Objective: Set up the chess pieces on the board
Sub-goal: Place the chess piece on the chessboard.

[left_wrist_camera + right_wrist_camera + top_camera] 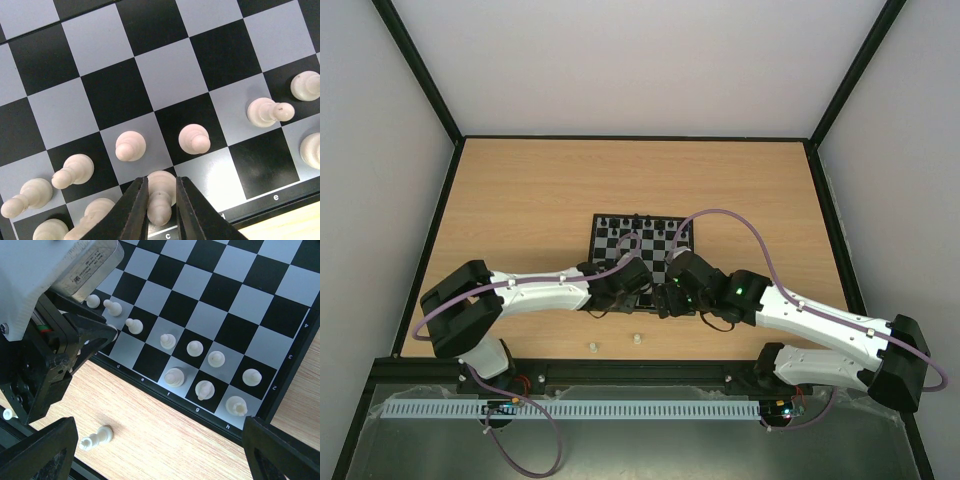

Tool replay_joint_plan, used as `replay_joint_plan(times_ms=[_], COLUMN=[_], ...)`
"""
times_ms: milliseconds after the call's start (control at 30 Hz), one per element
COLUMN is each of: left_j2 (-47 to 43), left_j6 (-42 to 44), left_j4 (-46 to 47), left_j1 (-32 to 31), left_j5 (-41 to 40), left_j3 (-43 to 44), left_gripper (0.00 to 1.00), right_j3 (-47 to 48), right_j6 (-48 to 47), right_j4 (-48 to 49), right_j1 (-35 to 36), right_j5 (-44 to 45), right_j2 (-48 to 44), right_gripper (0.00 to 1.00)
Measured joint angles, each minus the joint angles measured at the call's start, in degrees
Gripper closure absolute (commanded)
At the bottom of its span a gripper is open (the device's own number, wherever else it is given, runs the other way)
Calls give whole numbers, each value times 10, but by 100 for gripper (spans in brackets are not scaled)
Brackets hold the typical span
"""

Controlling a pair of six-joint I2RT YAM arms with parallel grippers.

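Found the board (620, 238) at the middle of the table (520, 200), with white pieces (195, 347) standing along its two near rows. Noted the left claw (161, 181) set narrow about one white piece (161, 202) upright on the near row by the letter c (gripped or merely flanked: could not tell). Noted the right claw (160, 440) spread wide above the board's near rim, holding nothing. Counted two stray pieces (637, 339) off the board on the wood, both of them upright.

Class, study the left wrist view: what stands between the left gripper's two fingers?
A white chess piece stands between the left gripper's fingers, on the board's edge row by the letter c, shown in the left wrist view.
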Motion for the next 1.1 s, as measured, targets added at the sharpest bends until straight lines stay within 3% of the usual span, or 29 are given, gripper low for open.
replay_joint_plan(times_ms=[667,867,1100], left_j2=[-22,-23,-24], left_j6=[-10,-11,-13], left_j4=[-10,-12,-15], left_j1=[0,0,0], left_j5=[4,5,5], left_j3=[-13,-16,-16], left_gripper=[80,67,66], right_j3=[0,0,0], right_j6=[0,0,0], right_j4=[1,1,1], right_j1=[0,0,0], right_j5=[0,0,0], right_j2=[6,10,11], right_gripper=[9,9,9])
